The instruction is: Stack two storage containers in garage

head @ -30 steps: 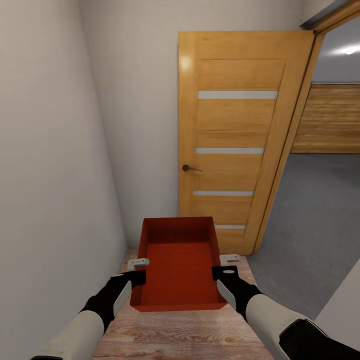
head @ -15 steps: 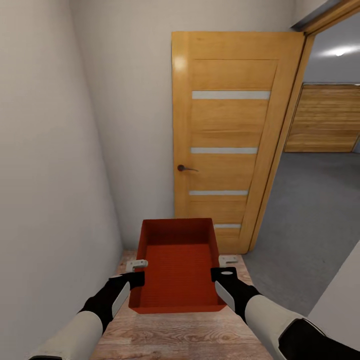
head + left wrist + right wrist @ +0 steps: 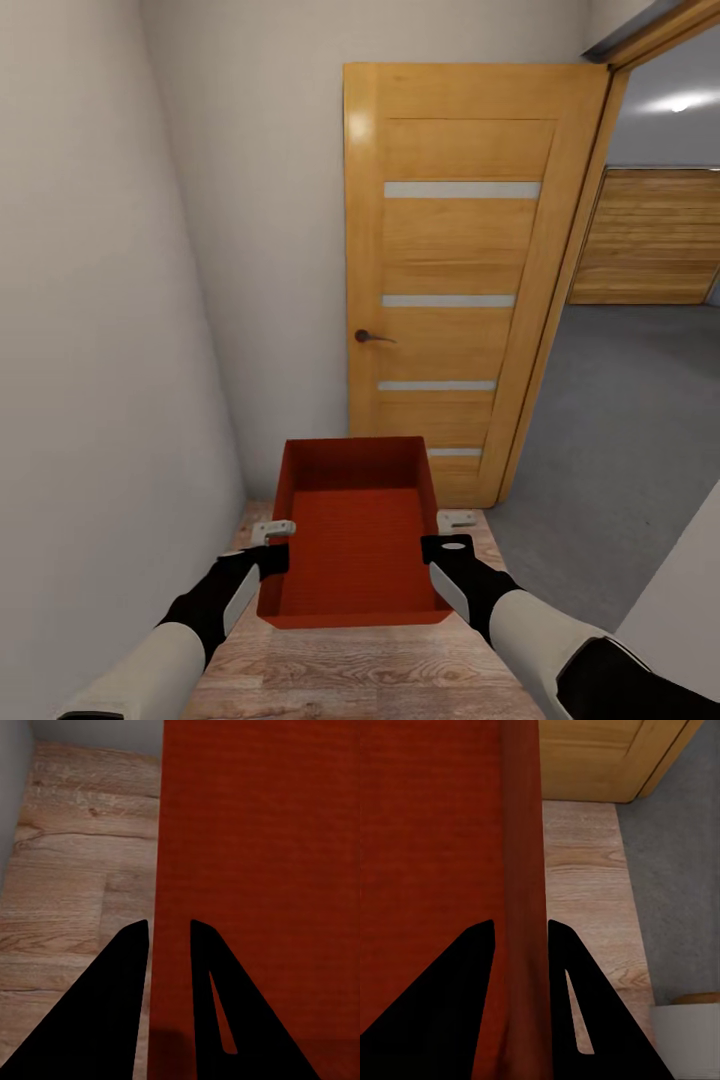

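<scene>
One orange-red topless storage container point(image 3: 355, 530) hangs level in front of me, above the light wood plank floor point(image 3: 360, 670). My left gripper point(image 3: 272, 545) is shut on its left wall, my right gripper point(image 3: 455, 535) on its right wall. In the left wrist view the two black fingers point(image 3: 169, 924) straddle the thin wall of the container point(image 3: 255, 855). The right wrist view has the same pinch point(image 3: 520, 922) on the other wall of the container point(image 3: 435, 832). The box is empty inside. Ahead to the right lies the garage's dark grey floor point(image 3: 620, 420).
An open orange wooden door point(image 3: 450, 270) stands right behind the container, its handle point(image 3: 372, 337) facing me. A white wall point(image 3: 90, 350) runs close along my left. Through the doorway on the right a wooden plank door point(image 3: 650, 235) shows. A white wall edge point(image 3: 690, 610) sits at lower right.
The whole view shifted slightly left a second ago, so the camera turned right, then stood still. The container stays held the same way in both grippers.
</scene>
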